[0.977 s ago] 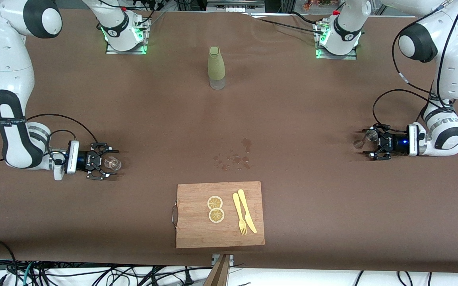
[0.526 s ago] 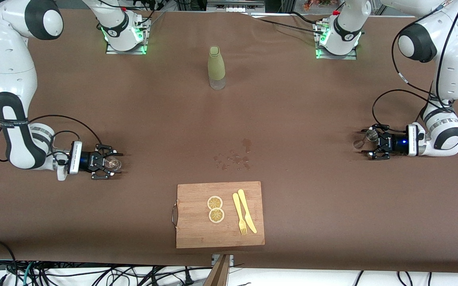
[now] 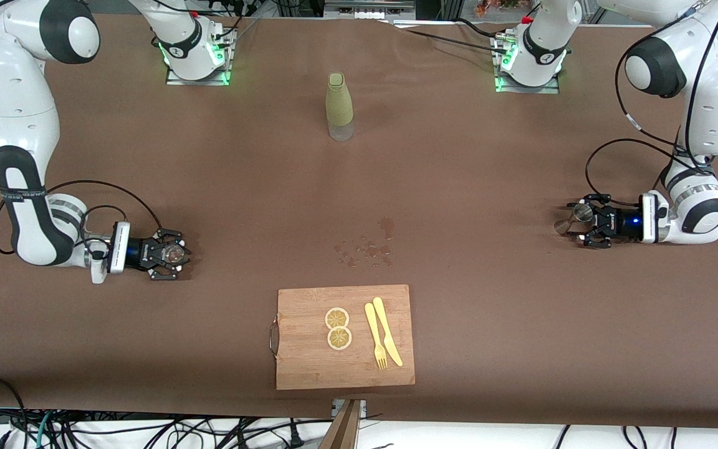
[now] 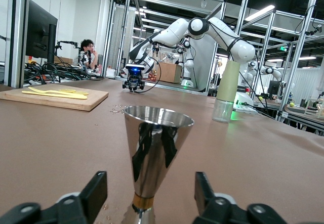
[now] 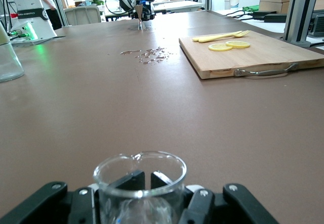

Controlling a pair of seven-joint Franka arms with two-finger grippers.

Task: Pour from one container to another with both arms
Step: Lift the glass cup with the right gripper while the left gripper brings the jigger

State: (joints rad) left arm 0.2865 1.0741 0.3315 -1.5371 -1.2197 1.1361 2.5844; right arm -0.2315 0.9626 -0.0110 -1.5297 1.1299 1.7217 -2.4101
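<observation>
Two containers stand upright on the brown table, one at each arm's end, well apart with a patch of spilled drops between them. The right gripper sits low at the right arm's end with its fingers drawn in around a small clear glass beaker; the glass stands between the pads and, as far as I can make out, they are pressing its wall, so I'd call it gripped. The left gripper is low at the left arm's end, its fingers spread wide, with a steel jigger standing between them and touching neither. The jigger's long axis is vertical, so the pads only need to come in from either side. I judge the left arm's closing to be the next move. A green bottle, cutting board and yellow cutlery lie untouched.
</observation>
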